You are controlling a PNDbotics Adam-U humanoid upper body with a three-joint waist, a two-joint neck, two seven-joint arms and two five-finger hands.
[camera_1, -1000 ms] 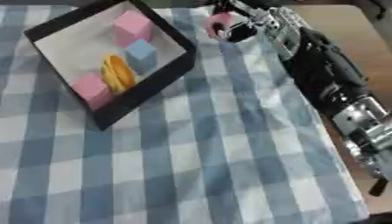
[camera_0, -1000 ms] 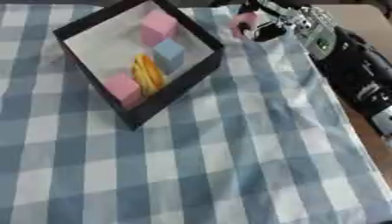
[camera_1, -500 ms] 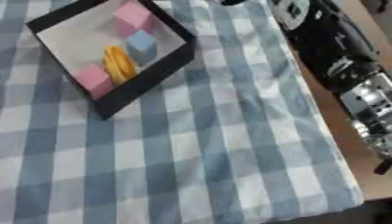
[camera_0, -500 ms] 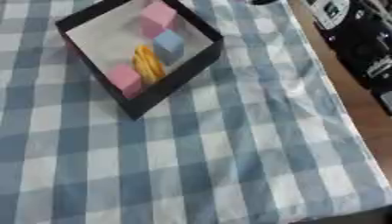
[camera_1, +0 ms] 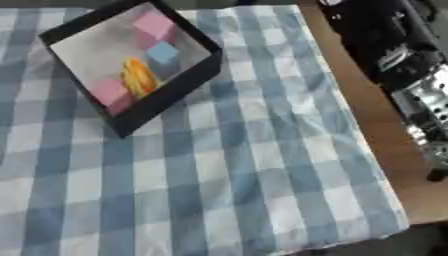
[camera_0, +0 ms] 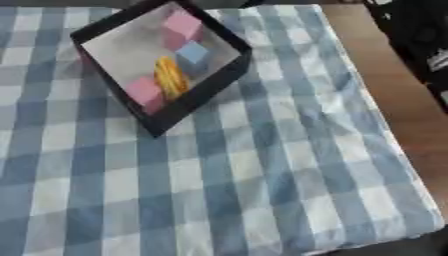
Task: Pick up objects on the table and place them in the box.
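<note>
Neither hand in view, so impossible to say whether spread, pressed together or pinching anything; only the black right arm [camera_1: 385, 45] with silver joints shows, running down the right edge beyond the cloth. Well to its left, toward the far left corner, sits the black square cardboard box [camera_0: 206, 82], turned cornerwise. Inside: a pink cube [camera_0: 182, 24] at the far corner, a light blue cube [camera_0: 192, 52] just beside it, a yellow-orange oblong piece [camera_0: 171, 76] lying lengthwise toward the near corner, and another pink cube [camera_0: 144, 91] close against it. No loose object visible on the blue-and-white checked cloth [camera_0: 262, 175] covering the brown wooden bench [camera_0: 411, 115]. Wide open cloth between arm and box; probably little left to collect.
</note>
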